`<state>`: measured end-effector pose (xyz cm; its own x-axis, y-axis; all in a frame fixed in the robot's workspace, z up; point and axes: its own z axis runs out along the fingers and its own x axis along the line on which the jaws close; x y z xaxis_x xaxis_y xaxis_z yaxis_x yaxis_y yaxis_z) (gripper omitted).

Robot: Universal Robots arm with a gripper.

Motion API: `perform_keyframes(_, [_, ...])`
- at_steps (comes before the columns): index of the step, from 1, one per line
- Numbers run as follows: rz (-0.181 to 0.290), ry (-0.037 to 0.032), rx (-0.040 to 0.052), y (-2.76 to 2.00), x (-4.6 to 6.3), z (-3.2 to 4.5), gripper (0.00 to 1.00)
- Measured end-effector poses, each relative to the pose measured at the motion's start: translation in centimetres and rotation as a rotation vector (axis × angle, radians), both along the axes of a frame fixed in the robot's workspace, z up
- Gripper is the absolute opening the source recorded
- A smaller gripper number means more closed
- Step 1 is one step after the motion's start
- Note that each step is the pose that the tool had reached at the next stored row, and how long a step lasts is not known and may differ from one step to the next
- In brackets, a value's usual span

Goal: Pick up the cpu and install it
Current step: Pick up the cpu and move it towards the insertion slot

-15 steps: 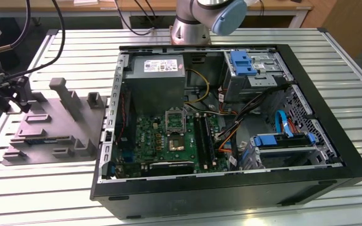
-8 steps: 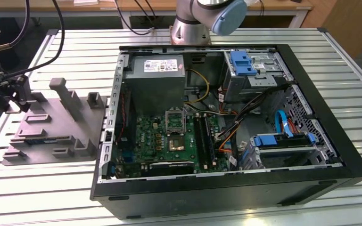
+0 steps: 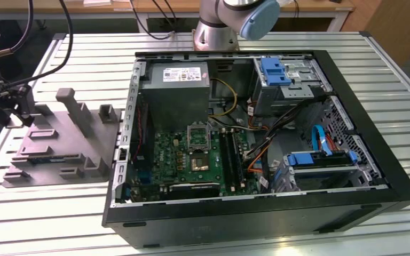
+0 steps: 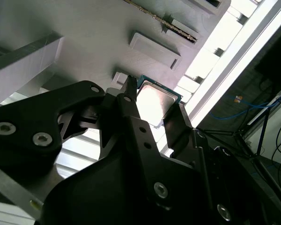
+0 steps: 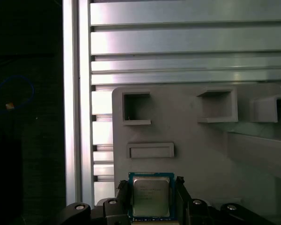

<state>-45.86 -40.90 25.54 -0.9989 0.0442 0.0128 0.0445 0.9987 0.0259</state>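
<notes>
Two black fingers of the gripper press against opposite side edges of the cpu, so the gripper reads as clenched on it. The silvery lid faces the first wrist view, with a thin green rim around it. Whether the chip rests on the surface beneath or hangs just clear of it, I cannot tell. It looks light, rigid and flat, but I judge it delicate. The underside contacts and the corners would not forgive a knock or a skewed squeeze. The smooth metal lid offers little friction, so the bare side edges, taken squarely as here, seem the right place to hold it. Around it lies the grey moulded holder, whose square pockets and shallow slot appear to hold nothing. In the exterior view the holder lies on the slatted metal desk at that view's left, just beside the open computer case. Inside the case are the green motherboard with its metal-framed socket, a grey power supply, blue-tabbed drive bays and loose cables. The socket shows a dark centre.
</notes>
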Motion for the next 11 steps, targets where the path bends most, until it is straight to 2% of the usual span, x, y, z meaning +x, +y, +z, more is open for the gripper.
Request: perform_keyframes(11, [0.000,-0.0002,0.0001,0.00,0.00,0.36,0.47])
